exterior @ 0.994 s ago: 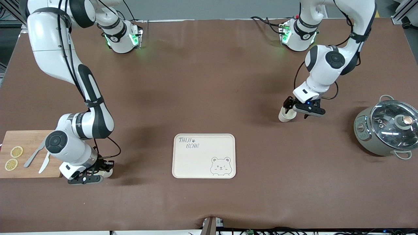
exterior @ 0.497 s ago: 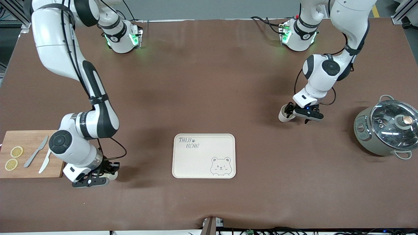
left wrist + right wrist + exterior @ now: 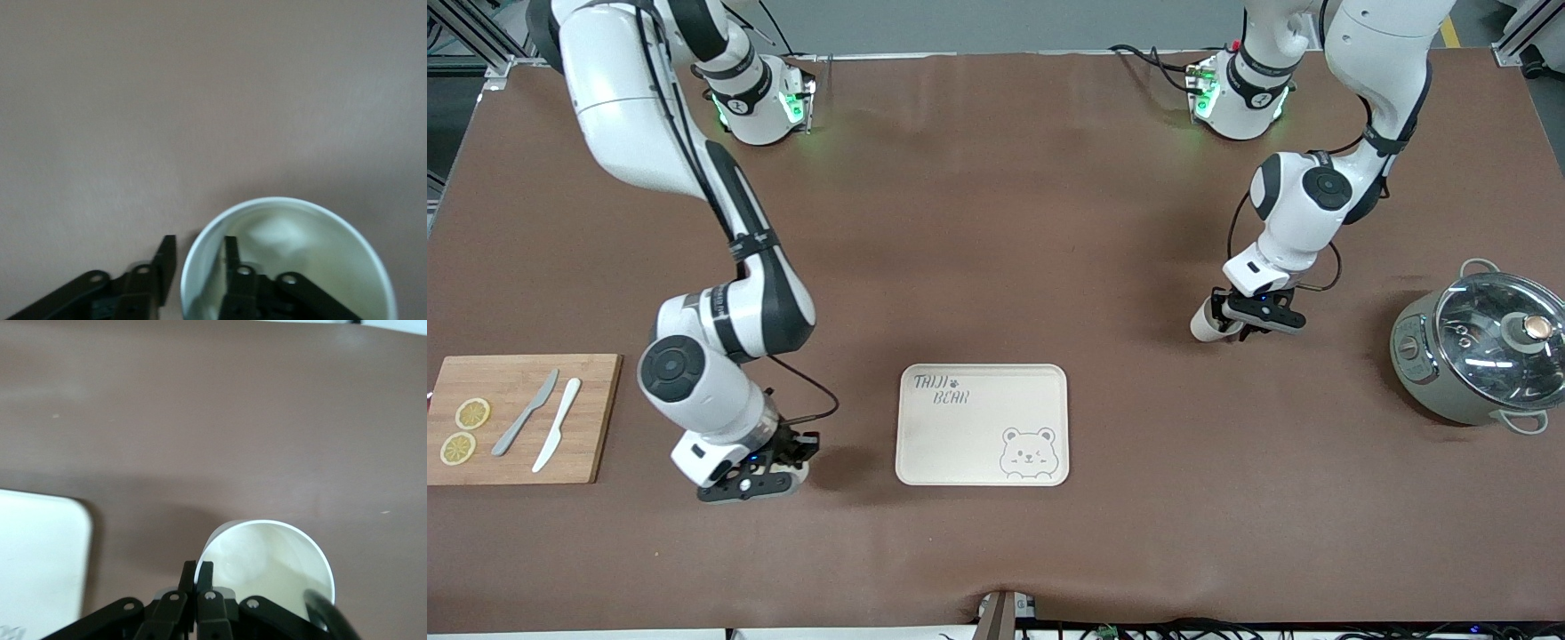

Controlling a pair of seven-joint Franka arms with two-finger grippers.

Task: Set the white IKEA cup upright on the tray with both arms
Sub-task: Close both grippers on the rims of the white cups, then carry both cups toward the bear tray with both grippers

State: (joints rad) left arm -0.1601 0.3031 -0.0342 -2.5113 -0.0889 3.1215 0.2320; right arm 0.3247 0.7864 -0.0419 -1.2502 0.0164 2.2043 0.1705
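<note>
Brown matting covers the table [image 3: 996, 222], with the cream tray [image 3: 960, 436] lying bare near its middle. Beside the tray, toward the right arm's end, the right gripper [image 3: 774, 469] pinches the rim of a white cup [image 3: 267, 570], one finger inside and one outside the wall. Farther from the front camera, toward the left arm's end, the left gripper [image 3: 1249, 313] is closing on a second white cup [image 3: 1208, 325] the same way; its pale, glossy mouth [image 3: 287, 260] faces the wrist camera.
</note>
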